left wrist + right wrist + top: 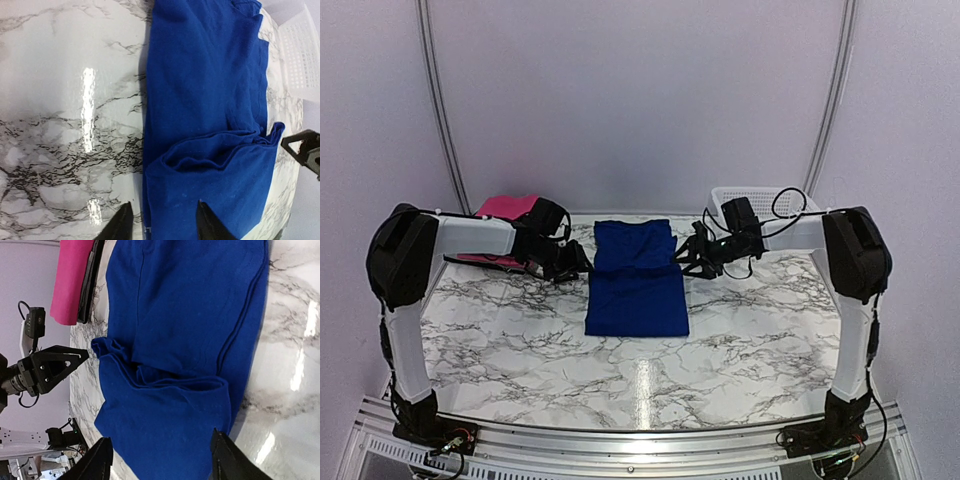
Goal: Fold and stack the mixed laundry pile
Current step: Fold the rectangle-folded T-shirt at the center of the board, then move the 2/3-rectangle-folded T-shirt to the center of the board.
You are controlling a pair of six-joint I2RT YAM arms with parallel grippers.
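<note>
Blue garment [638, 285] lies flat in the middle of the marble table [620, 400], roughly rectangular, with its long sides running away from the arm bases. A rumpled fold ridge crosses it from side to side a little beyond its middle. The left tool [582, 262] sits low at the left end of that ridge, just beside the cloth's left edge. In the left wrist view its two fingers [122, 225] stand spread apart, one over bare marble and the other over the blue cloth, so the edge runs between them; nothing is pinched. The right tool [682, 258] mirrors it at the ridge's right end, just beside the right edge. In the right wrist view its fingers [102, 460] are likewise spread wide, with blue cloth showing in the gap, and they grip nothing. The two tools face each other across the garment. Whether either fingertip touches the fabric cannot be told. Pink garment [507, 207] rests at the far left corner, on a dark tray [90, 280], behind the left arm and well apart from both tools. A white basket [760, 197] stands at the far right corner, behind the right arm.
</note>
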